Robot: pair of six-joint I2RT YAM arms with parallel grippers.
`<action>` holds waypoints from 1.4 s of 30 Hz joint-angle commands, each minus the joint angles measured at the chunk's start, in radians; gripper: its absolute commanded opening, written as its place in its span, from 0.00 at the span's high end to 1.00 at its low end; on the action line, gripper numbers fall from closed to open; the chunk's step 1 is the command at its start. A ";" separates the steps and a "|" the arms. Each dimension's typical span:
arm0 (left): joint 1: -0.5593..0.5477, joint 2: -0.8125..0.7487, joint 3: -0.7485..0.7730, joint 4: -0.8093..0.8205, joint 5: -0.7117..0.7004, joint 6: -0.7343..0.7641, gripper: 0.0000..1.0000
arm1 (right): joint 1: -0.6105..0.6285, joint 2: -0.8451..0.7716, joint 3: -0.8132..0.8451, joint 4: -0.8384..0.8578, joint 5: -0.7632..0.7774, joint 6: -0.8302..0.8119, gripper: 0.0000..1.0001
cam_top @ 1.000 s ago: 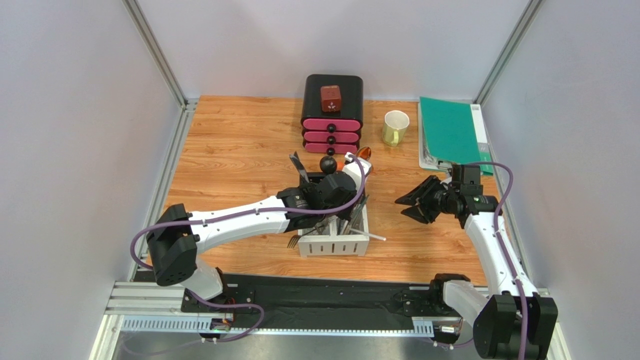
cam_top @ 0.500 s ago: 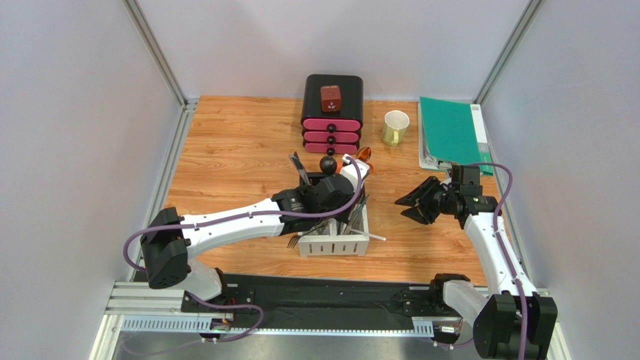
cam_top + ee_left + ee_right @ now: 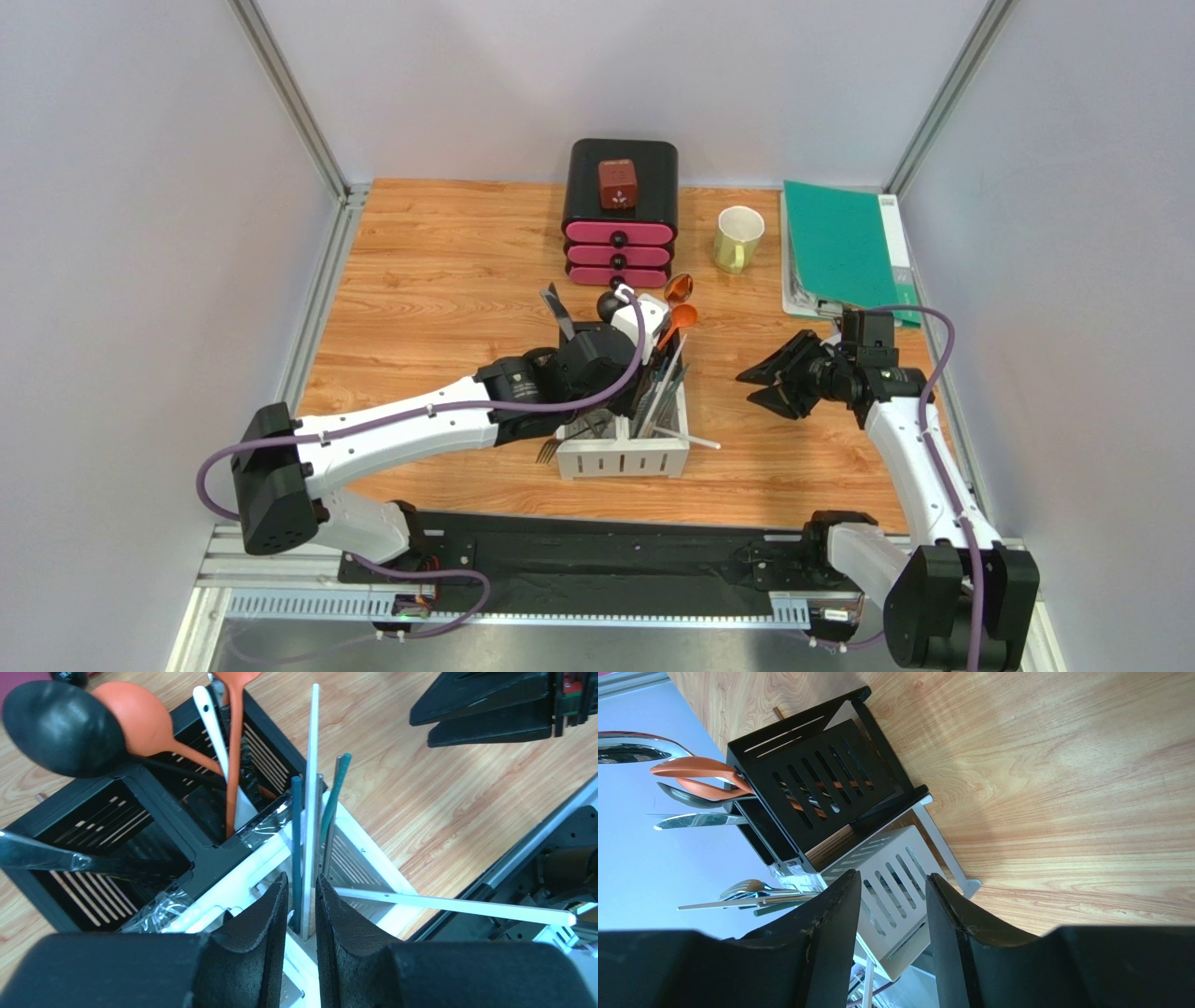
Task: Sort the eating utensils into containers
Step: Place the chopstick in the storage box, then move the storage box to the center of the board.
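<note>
Chopsticks [image 3: 309, 798] stand in a white compartment of the caddy [image 3: 626, 457], between the left gripper's [image 3: 301, 880] slightly parted jaws. To its right, the right gripper [image 3: 769, 380] hovers with its jaws open and empty.

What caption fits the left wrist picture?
Black left fingers straddle slim teal and white chopsticks standing in a white slotted compartment, near an orange plastic spoon and a black plastic spoon.

From above, the left arm [image 3: 463, 409] covers much of the caddy [image 3: 624, 457]

The left gripper [image 3: 302, 882] has moved left and up and opened a little. More of the orange spoon [image 3: 683, 317] shows now.
</note>
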 commanded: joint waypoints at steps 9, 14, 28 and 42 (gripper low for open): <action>0.056 -0.146 0.192 -0.335 -0.177 -0.116 0.57 | 0.005 0.016 0.052 0.041 0.013 -0.045 0.48; 0.352 -0.285 0.185 -0.500 0.009 -0.358 0.53 | 0.005 0.045 0.196 0.009 0.077 -0.162 0.44; 0.641 -0.321 -0.169 -0.369 0.391 -0.464 0.56 | 0.089 0.194 0.088 0.151 -0.072 -0.058 0.46; 0.736 -0.186 -0.442 0.018 0.659 -0.552 0.70 | 0.290 0.450 0.149 0.248 -0.145 -0.048 1.00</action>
